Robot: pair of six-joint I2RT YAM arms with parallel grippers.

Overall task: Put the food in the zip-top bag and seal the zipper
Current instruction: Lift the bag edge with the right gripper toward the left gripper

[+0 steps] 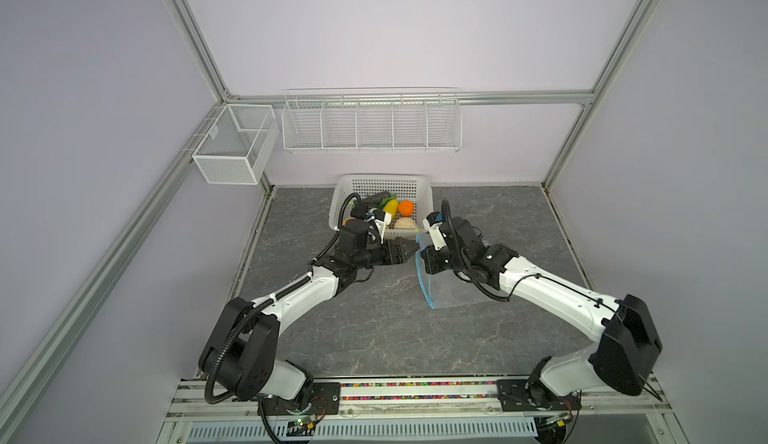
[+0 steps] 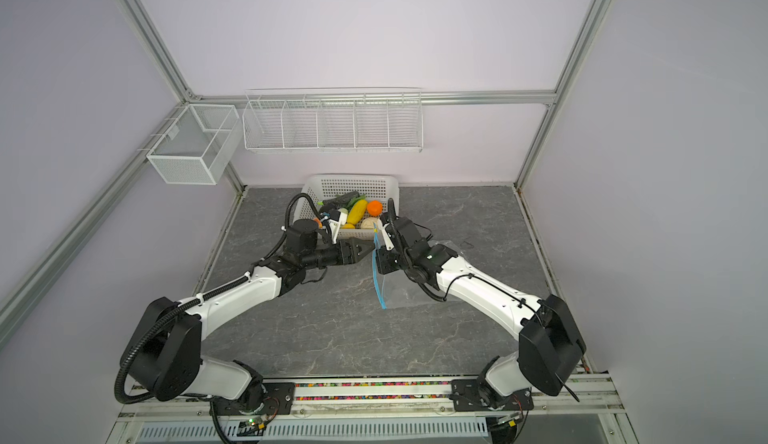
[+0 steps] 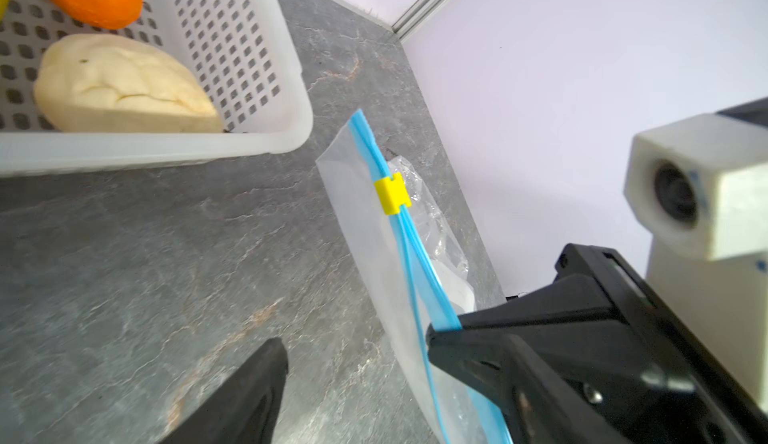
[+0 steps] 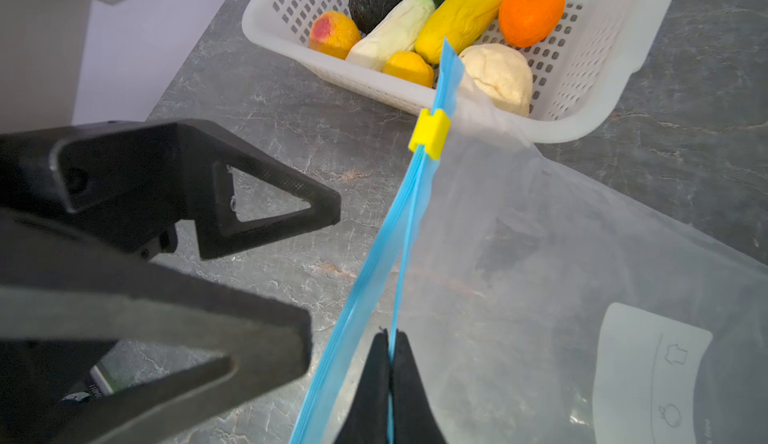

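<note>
A white mesh box is hanging on the left wall's aluminium rail, and a white wire rack with dividers is hanging on the pale lilac back wall. Below it, a white perforated plastic basket is sitting at the far edge of the grey, marble-veined tabletop, holding the food: matte, lumpy pieces in peach-red, black, white, yellow, orange and beige. Just in front of the basket the left gripper is hovering with its black triangular fingers spread and nothing between them, tips pointing at the zipper. That thin blue strip is rising off the tabletop, a yellow slider near its far end. The right gripper is pinching one lip of the zipper, clamped tight, while the zip-top bag, clear and crinkled with a white label, is trailing rightwards onto the tabletop
</note>
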